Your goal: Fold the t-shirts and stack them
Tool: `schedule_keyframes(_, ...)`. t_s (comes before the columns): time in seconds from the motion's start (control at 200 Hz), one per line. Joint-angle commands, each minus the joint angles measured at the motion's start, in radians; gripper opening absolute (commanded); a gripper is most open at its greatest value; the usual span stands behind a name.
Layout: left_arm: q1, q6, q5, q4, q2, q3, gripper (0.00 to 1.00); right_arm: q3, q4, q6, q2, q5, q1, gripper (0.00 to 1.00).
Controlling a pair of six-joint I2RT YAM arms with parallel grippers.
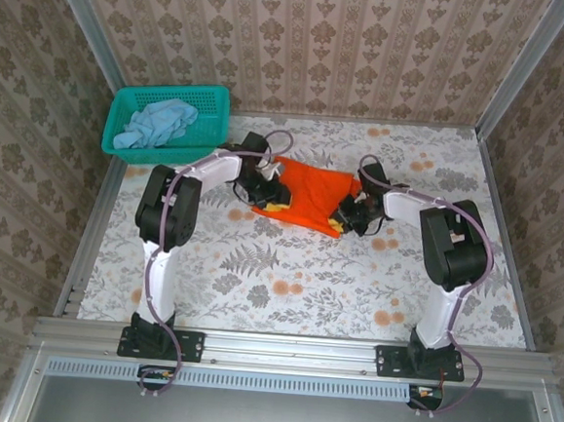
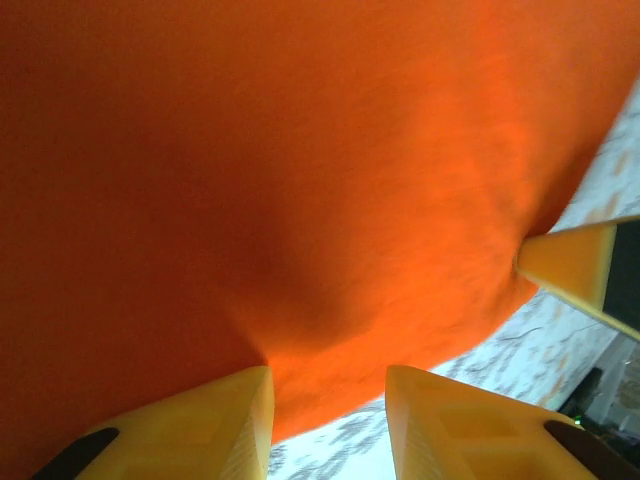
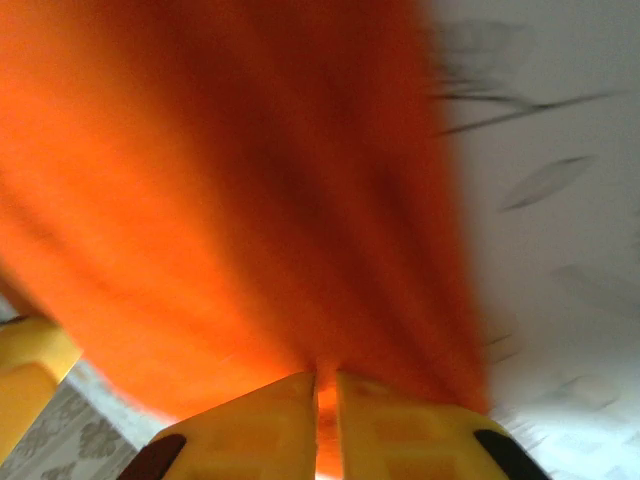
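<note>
The orange t-shirt lies partly folded at the middle of the table, between both arms. My left gripper sits at its near left edge, partly shut. In the left wrist view the orange t-shirt hangs just beyond my left gripper, and bare table shows in the gap between the fingers. My right gripper is at the shirt's near right corner, and in the right wrist view the right gripper is slightly open, with the orange t-shirt showing through the gap. The pale blue t-shirt lies crumpled in the basket.
The teal mesh basket stands at the back left corner. Floral tablecloth lies bare in front of the shirt. Metal rails and patterned walls border the table. A yellow finger of the other gripper shows at the right of the left wrist view.
</note>
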Motion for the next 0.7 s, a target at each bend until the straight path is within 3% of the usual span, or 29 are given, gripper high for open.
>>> schedule_keyframes(0.0,-0.032,0.079,0.017,-0.003,-0.005,-0.079,0.34,-0.073,-0.012,-0.048,0.009,0.043,-0.008,0.14)
schedule_keyframes(0.205,-0.125,0.073,0.087,0.034,-0.142,-0.303,0.35,-0.214,-0.038,-0.172,-0.106,0.071,-0.039,0.13)
schedule_keyframes(0.365,-0.172,0.042,0.089,0.012,-0.300,-0.446,0.39,-0.294,-0.062,-0.280,-0.225,0.064,-0.048,0.23)
schedule_keyframes(0.53,-0.133,-0.002,-0.003,-0.041,-0.453,-0.455,0.51,-0.323,-0.054,-0.327,-0.421,0.061,-0.052,0.42)
schedule_keyframes(0.695,-0.020,-0.076,-0.055,0.014,-0.513,-0.406,0.59,-0.313,0.129,-0.307,-0.552,0.102,-0.073,0.52)
